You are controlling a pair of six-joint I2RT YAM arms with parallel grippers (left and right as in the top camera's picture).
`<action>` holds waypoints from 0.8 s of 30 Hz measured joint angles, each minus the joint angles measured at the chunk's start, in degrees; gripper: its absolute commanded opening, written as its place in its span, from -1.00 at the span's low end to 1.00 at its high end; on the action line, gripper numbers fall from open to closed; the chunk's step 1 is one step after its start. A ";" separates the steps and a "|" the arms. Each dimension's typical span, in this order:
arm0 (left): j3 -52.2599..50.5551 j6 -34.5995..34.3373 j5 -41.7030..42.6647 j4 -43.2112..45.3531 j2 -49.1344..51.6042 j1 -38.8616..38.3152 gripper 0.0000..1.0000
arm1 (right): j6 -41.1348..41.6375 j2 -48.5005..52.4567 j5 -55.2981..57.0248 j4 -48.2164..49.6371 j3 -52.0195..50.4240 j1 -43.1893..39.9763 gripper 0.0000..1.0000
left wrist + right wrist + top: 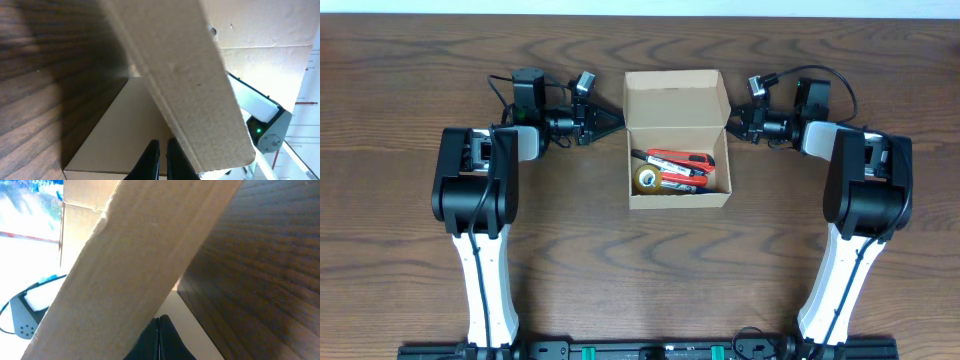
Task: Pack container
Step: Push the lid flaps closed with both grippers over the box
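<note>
The tan cardboard container (678, 199) stands open at the table's middle, its flap lid (675, 97) raised at the far side. Inside lie red-and-black stationery items (675, 162) and a yellow tape roll (647, 178). My left gripper (618, 122) is shut, its tip at the box's left far corner below the lid. In the left wrist view the fingers (163, 150) point at the box side (120, 130), beside the flap's edge (190, 75). My right gripper (730, 126) is shut at the right far corner. In the right wrist view it (158, 330) sits under the flap (125, 255).
The table (420, 60) is dark wood. Both arms reach in from the near edge, their bases at the left (475, 190) and right (865, 190). The right arm also shows in the left wrist view (260, 115).
</note>
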 measured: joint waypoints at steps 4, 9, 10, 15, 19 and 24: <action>0.00 -0.79 0.57 0.33 0.00 -0.02 -0.88 | 1.79 0.00 -1.05 3.72 0.00 0.00 -0.97; 0.11 -3.48 0.83 6.99 0.00 -0.02 -0.88 | 5.51 0.00 -2.78 10.08 -0.02 0.02 -0.97; 0.17 -4.59 0.85 9.16 0.00 -0.02 -0.88 | 6.27 0.00 -2.89 11.06 -0.02 0.07 -0.97; 0.44 -10.91 1.20 20.11 0.00 -0.02 -0.88 | 12.87 0.00 -4.24 23.02 -0.04 0.61 -0.97; 0.46 -16.02 1.55 25.62 0.00 0.00 -0.88 | 21.86 0.00 -5.29 37.59 -0.04 0.81 -0.98; 0.52 -23.47 1.88 36.50 0.00 -0.02 -0.88 | 35.93 -0.02 -6.54 56.30 -0.04 0.81 -0.97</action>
